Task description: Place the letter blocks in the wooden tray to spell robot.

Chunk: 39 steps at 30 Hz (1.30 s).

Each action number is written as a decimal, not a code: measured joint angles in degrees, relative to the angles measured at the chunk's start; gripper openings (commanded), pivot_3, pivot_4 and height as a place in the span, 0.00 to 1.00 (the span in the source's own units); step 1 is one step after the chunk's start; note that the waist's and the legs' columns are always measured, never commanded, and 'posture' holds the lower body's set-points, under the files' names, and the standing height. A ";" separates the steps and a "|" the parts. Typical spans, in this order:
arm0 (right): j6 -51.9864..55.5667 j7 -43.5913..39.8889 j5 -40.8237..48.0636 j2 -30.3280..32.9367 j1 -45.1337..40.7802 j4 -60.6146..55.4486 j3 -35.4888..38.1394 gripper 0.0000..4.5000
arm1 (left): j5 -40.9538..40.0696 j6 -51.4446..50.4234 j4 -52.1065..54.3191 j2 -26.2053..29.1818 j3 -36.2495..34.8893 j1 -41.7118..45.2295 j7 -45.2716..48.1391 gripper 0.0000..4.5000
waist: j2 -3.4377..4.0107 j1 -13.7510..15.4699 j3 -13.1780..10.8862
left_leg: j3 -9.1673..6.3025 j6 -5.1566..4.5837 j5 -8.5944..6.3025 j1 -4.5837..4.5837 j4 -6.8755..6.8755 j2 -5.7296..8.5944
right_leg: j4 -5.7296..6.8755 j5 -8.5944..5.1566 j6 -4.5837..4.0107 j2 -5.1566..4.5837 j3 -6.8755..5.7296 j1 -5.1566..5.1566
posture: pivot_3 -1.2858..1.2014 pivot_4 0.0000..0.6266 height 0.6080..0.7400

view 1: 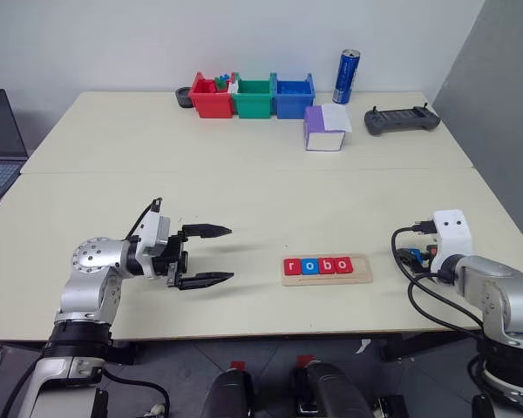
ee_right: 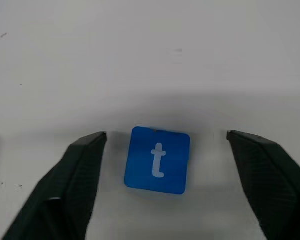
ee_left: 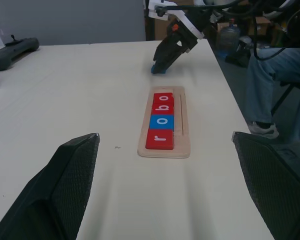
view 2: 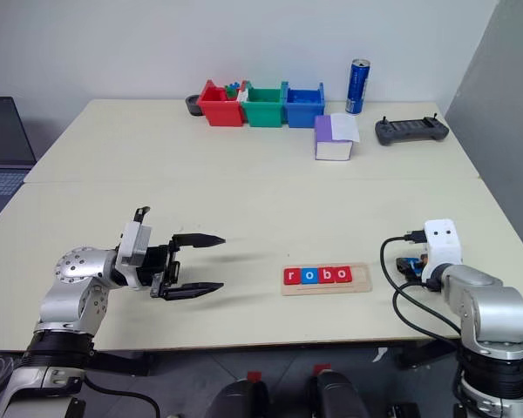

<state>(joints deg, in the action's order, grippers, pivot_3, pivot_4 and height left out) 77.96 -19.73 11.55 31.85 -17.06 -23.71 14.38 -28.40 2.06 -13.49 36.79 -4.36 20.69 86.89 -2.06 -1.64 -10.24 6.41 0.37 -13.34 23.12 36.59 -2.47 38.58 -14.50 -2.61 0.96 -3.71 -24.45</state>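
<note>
Straddling the blue t block (ee_right: pixel 157 159) on the table (view 1: pixel 244 183), my right tool (ee_right: pixel 165 142) is spread wide. I should centre, then close squarely. Tray (view 1: pixel 327 279) right end awaits; left tool (view 1: pixel 211 255) gapes idle.

My station: two pale tables (view 1: pixel 244 174) butted along seam; white wall (view 1: pixel 244 43) behind; grey partition (view 1: pixel 506 87) at right; laptop (view 1: pixel 0 148) at left edge.
</note>
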 measured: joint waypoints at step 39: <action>-93.98 -66.56 -13.00 19.86 -24.90 77.90 -25.67 0.33 | -0.10 -1.65 7.40 1.40 -0.05 -5.97 -2.65 1.00 | -0.04 0.18 -0.01 | 0.06 0.25 0.15 -0.33 -0.28 -0.01 | -0.42 0.06 0.04 0.03 0.02 0.39 | 0.52 0.24 1.00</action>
<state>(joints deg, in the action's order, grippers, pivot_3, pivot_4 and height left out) -16.02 -86.30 -1.45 51.71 -41.96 54.19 -11.30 -28.50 0.41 -6.10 38.20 -4.41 14.72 84.24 -2.09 -1.46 -10.25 6.48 0.62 -13.19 22.79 36.31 -2.48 38.17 -14.45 -2.57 0.98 -3.69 -24.06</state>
